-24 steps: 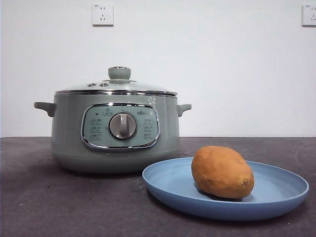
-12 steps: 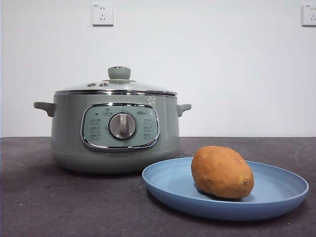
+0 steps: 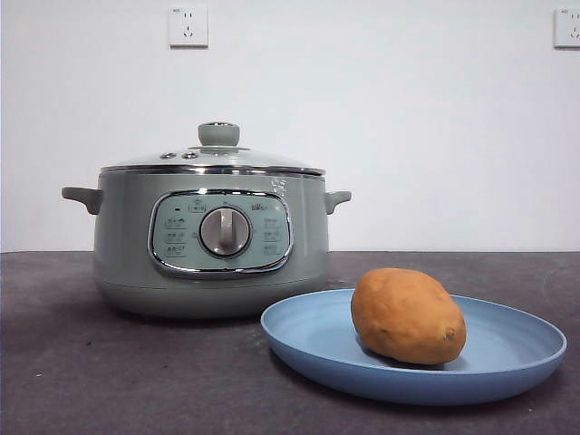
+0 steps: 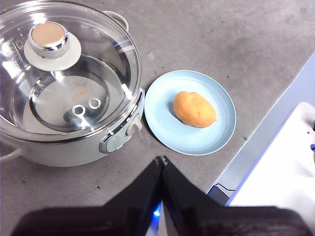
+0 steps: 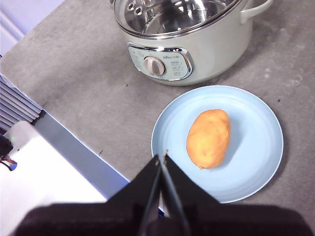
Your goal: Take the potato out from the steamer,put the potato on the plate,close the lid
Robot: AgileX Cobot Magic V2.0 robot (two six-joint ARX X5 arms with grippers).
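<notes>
Nearest to us in the front view sits one blue plate (image 3: 507, 362) on the dark grey table (image 3: 109, 381), and on it lies one potato (image 3: 408, 315), resting on its side left of the plate's middle. From that low view we see its long axis running roughly left to right, the blunter end toward the pot and a small dark spot near the other end. From the right wrist view the potato (image 5: 208, 138) lies with its long axis running from lower left to upper right, and it touches nothing but the plate (image 5: 256, 162).

Just behind the plate and to its left stands one steamer (image 3: 213, 245), pale green, with two side handles and a silver dial (image 3: 225, 232) facing us. The plate's rim comes close to the pot's base; we cannot tell whether they touch. One glass lid (image 3: 213, 161) sits closed and level on the pot, its green knob (image 3: 218, 134) upright on top; in the left wrist view we count two small steam holes in the lid (image 4: 69, 88).

Farthest back, we count two wall sockets (image 3: 188, 27) on the white wall.

Both arms hang high above the table, well apart from everything. The left gripper (image 4: 161, 160) has its jaws pressed together on nothing, and the right gripper (image 5: 161, 158) likewise has its tips meeting, empty
</notes>
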